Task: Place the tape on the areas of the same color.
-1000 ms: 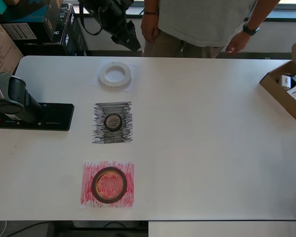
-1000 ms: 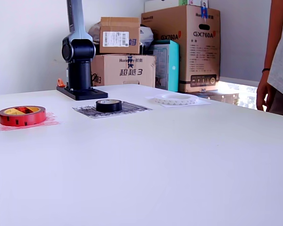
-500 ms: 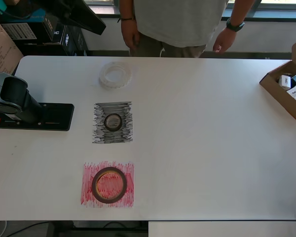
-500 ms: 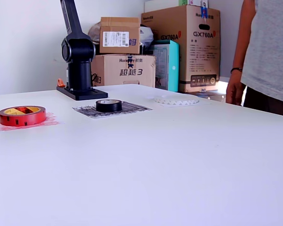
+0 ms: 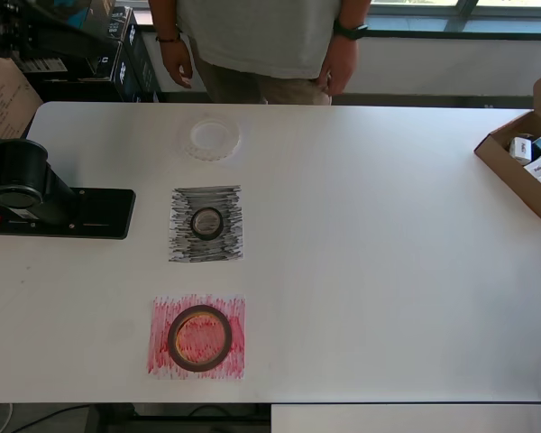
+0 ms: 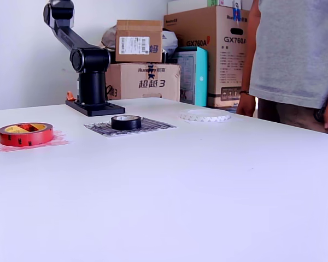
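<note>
The small black tape (image 5: pixel 206 222) (image 6: pixel 126 121) lies in the middle of the black-grey scribbled area (image 5: pixel 185 245) (image 6: pixel 153 125). On the red-pink area (image 5: pixel 160 359) (image 6: pixel 57 142) sits the red-brown tape (image 5: pixel 199 338) (image 6: pixel 25 134). The translucent white tape (image 5: pixel 215 138) (image 6: pixel 204 115) rests flat on a white paper sheet near the far edge. The arm is folded back above its base (image 5: pixel 36 203) (image 6: pixel 92 82). Its gripper shows at the overhead view's top left.
A person (image 5: pixel 252 36) (image 6: pixel 295 54) stands at the table's far edge, close to the white tape. An open cardboard box (image 5: pixel 523 171) of small items sits at the overhead view's right edge. Stacked cartons (image 6: pixel 208 49) stand behind the table.
The arm has swung back from above the white tape toward its base. The person has walked along the far edge. All three tapes stay where they were.
</note>
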Motion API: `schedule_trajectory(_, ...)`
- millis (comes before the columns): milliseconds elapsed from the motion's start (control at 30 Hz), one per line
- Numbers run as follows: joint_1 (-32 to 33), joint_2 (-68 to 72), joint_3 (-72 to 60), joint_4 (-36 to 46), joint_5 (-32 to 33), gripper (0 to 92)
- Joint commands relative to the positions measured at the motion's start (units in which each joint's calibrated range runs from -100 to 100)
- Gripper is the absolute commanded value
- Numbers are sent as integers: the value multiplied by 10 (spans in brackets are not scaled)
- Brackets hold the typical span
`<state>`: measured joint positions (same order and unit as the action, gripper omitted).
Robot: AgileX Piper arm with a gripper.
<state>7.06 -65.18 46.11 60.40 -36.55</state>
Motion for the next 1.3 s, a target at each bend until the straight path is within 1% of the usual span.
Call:
schedule_trajectory(0, 1, -310, 301, -135, -6, 0)
schedule_trajectory(67, 2, -344, 313, -134, -6, 0)
schedule_trajectory(300, 2, -341, 323, -137, -7, 0)
schedule_trajectory(467, 3, -341, 365, -139, -45, 0)
schedule_trajectory(667, 5, -342, 396, -139, -43, 0)
schedule_trajectory(733, 9, -342, 406, -164, -39, 0)
schedule_trajectory(833, 13, -342, 434, -223, -38, 1)
schedule_trajectory(900, 11, -342, 484, -268, -44, 1)
schedule_trajectory(967, 7, -341, 499, -293, -26, 1)
schedule_trajectory(1033, 11, -341, 500, -299, -17, 1)
schedule_trajectory(1267, 11, -340, 499, -299, -18, 1)
